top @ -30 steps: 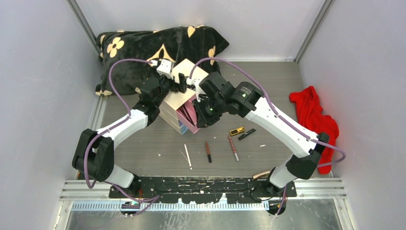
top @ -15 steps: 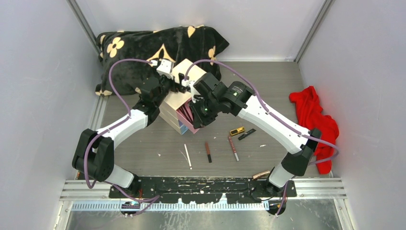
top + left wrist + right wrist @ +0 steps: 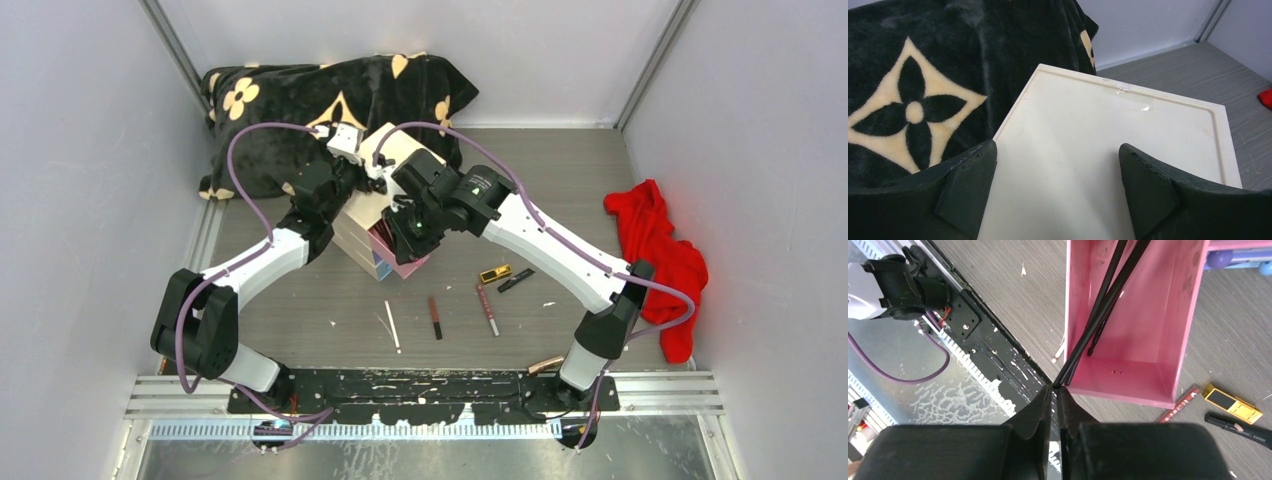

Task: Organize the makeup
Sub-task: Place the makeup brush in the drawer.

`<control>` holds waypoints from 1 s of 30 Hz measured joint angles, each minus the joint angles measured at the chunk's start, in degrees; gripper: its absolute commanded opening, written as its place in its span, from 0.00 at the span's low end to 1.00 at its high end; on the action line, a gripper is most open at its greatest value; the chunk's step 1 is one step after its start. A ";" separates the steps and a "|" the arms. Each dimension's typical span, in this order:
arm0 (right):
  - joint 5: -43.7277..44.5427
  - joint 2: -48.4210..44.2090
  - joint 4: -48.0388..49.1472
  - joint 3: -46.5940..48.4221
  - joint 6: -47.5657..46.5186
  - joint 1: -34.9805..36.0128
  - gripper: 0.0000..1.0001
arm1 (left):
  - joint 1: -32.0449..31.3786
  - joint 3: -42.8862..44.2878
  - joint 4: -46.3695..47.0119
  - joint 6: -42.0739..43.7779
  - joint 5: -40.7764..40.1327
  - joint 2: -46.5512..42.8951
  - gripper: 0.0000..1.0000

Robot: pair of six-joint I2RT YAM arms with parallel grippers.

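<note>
One cream box stands toward the table's far-left corner, its pink drawer pulled open. The left gripper straddles the box top, fingers wide. The right gripper, nearer the drawer, pinches two thin black brushes by their near ends, and they run lengthwise from its fingertips into the drawer. Over the last second the right arm swung left.

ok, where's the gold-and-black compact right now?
The gold-and-black compact lies on the table, right of the open pink drawer, beside a black pencil; lower right in the right wrist view.
</note>
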 measured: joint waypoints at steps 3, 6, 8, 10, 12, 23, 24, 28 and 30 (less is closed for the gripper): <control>0.72 0.55 0.15 1.88 -0.37 0.00 0.14 | 0.00 0.00 0.00 0.00 0.00 0.00 0.92; 1.22 0.70 0.28 3.06 -0.48 -0.04 0.15 | 0.00 0.00 0.00 0.00 0.00 0.00 0.92; 1.40 0.81 0.52 3.34 -0.63 -0.04 0.15 | 0.00 0.00 0.00 0.00 0.00 0.00 0.92; 1.44 1.11 0.48 3.34 -0.72 -0.09 0.15 | 0.00 0.00 0.00 0.00 0.00 -0.04 0.92; 1.57 1.66 0.50 3.32 -0.87 -0.17 0.14 | 0.00 0.00 0.00 0.00 0.00 -0.04 0.92; 1.81 2.67 1.25 2.27 -1.55 -1.20 0.15 | 0.00 -0.02 -0.07 0.00 0.00 -0.11 0.92; 1.77 2.67 1.62 1.88 -1.60 -1.31 0.15 | 0.00 -0.04 -0.09 -0.02 0.00 -0.13 0.92; 1.75 2.78 2.21 1.38 -1.95 -1.84 0.15 | 0.02 -0.33 -0.13 -0.02 -0.07 -0.46 0.92; 1.70 3.08 2.27 1.38 -2.16 -2.05 0.15 | 0.02 -0.35 -0.15 0.00 -0.20 -0.50 0.92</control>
